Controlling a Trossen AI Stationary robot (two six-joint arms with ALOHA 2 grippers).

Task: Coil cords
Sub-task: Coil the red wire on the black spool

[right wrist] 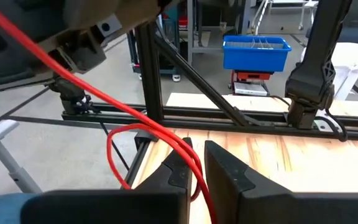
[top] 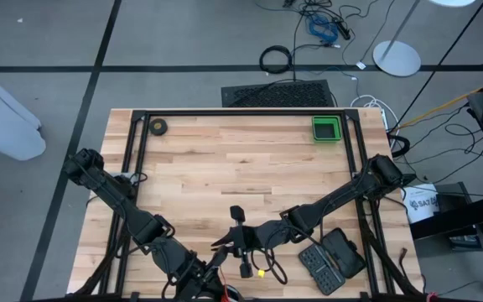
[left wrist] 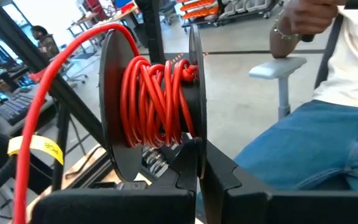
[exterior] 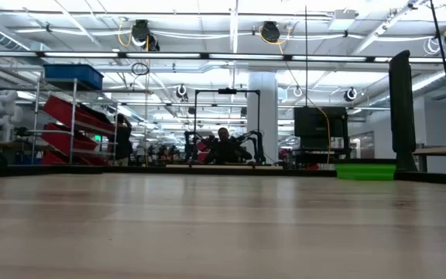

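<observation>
The cords are red wire (left wrist: 151,99) wound on a black spool (left wrist: 114,112) that is lifted over the table's near edge (top: 240,243). My left gripper (left wrist: 199,155) is shut on the spool. A free length of the red wire (right wrist: 135,118) runs off the spool and passes through the narrow gap of my right gripper (right wrist: 199,152). That gripper stands slightly open right beside the spool (top: 254,237). The low view shows neither gripper. My left gripper pinches the rim of one spool flange (left wrist: 197,140) between its two fingers, coming at it nearly level. The spool is lifted clear of the table, its flanges upright and the wound wire to one side of the fingers. My right gripper has the red wire (right wrist: 190,163) lying along the inner side of one finger; I cannot tell whether the fingers touch it.
A green tray (top: 326,128) sits at the far right corner and a small dark tape roll (top: 158,127) at the far left. An open black case (top: 334,260) lies near right. A seated person (left wrist: 316,143) is close to the near edge. Black frame posts (right wrist: 151,74) border the table.
</observation>
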